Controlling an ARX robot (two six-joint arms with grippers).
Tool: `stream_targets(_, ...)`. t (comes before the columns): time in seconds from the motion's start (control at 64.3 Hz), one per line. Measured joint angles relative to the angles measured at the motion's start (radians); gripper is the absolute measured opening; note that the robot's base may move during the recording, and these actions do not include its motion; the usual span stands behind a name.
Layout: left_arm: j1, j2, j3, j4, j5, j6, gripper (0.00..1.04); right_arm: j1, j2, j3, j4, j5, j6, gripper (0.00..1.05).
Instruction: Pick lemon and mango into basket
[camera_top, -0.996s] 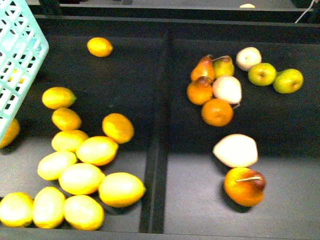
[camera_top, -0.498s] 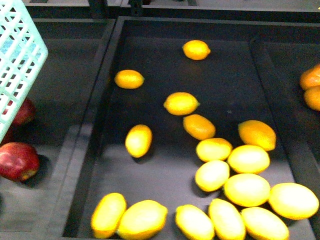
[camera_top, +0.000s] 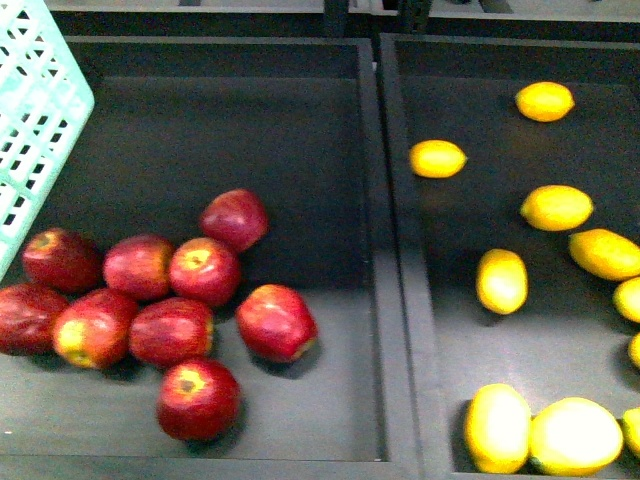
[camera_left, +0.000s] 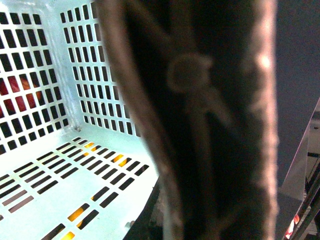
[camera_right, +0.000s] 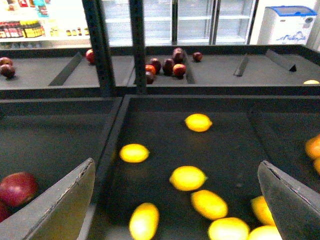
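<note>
The aqua slotted basket (camera_top: 35, 120) hangs at the upper left of the front view. Its pale floor (camera_left: 60, 170) fills the left wrist view, where my left gripper is shut on the brown handle (camera_left: 200, 125), which hides the fingers. Small yellow lemons (camera_top: 437, 158) lie scattered in the right-hand bin. More lemons lie at that bin's near end. My right gripper (camera_right: 175, 210) is open and holds nothing. It hovers above the yellow-fruit bin, with a lemon (camera_right: 187, 178) showing between its fingers (camera_right: 65, 205).
Several red apples (camera_top: 205, 270) fill the left bin, under and beside the basket. A raised dark divider (camera_top: 400, 280) separates the two bins. Behind, a second shelf holds more apples (camera_right: 165, 65), with upright posts (camera_right: 100, 45) and glass fridges beyond.
The front view has swung left: the pear bin has gone, the yellow fruit slid to the right edge and the apple bin came in. The basket stays at upper left.
</note>
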Motion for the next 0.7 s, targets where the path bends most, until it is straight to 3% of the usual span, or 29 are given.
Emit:
stream_targets(0.311,0.007,0.008,0.000,0.000,-0.032,0.014,0.05,-0.001,0.000,0.000,0.000,-0.009,0.000,0.96)
stream_targets(0.576,0.003,0.002,0.000,0.000,0.006,0.002,0.05,-0.001,0.000,0.000,0.000,-0.004,0.000,0.96)
stream_targets(0.7,-0.041,0.063,0.075,-0.159,0.061,0.266,0.05,-0.001,0.000,0.000,0.000,-0.001,0.000,0.96)
